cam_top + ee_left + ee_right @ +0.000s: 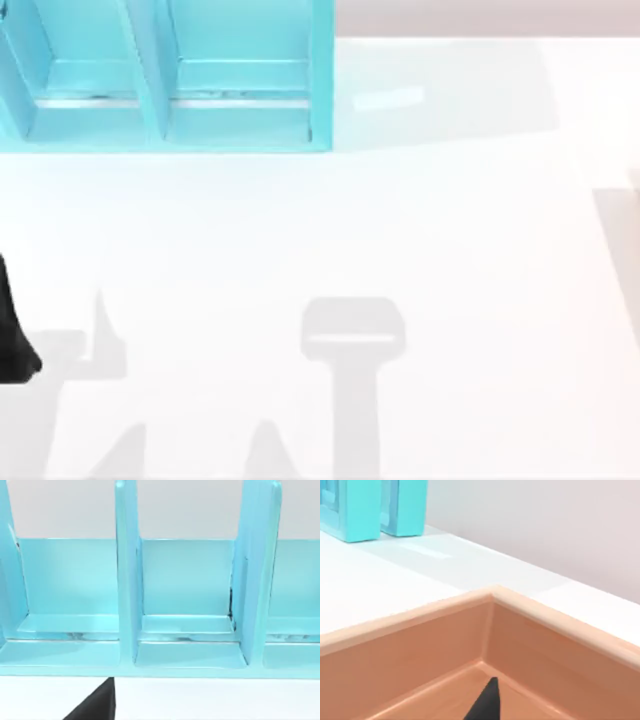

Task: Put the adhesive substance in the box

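Currently, step: I am judging that the search is only beginning; no glue bottle is appearing on the surface [330,230].
Left end effector [12,335]: sitting at the left edge, fingers' state untellable.
Right arm: looking into a wooden box [555,625] at the right.
Surroundings: turquoise rack [165,75] standing far left.
Next: I am needing to locate the bottle.

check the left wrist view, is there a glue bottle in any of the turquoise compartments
No, the turquoise structure has open compartments with bare floors, and no bottle stands in them.

Turquoise shelf unit [240,100]; white table [400,230]; peach-tan wooden box [420,645], plain, no pattern.
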Robot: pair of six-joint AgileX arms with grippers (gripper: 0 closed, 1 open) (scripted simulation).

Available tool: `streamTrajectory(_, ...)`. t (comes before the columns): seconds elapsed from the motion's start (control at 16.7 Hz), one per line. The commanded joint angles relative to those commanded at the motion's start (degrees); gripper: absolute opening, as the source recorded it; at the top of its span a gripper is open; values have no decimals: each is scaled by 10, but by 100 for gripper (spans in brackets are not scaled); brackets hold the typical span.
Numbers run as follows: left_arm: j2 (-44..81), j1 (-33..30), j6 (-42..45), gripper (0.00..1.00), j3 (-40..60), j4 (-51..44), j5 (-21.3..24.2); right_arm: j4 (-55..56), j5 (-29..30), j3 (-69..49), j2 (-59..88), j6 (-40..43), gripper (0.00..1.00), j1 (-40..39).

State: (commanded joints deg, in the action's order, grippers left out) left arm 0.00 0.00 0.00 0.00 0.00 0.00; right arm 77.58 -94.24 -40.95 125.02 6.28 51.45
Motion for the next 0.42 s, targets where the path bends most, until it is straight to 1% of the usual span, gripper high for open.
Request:
streamTrajectory(0.06, 0, 0, 0, 100, 0, 0, 0, 0, 0, 0, 0, 0, 98, 0)
streamTrajectory(0.12, 0, 0, 0, 100, 0, 0, 0, 0, 0, 0, 0, 0, 100, 0)
streamTrajectory(0.42, 0, 0, 0, 100, 0, 0, 0, 0, 0, 0, 0, 0, 100, 0)
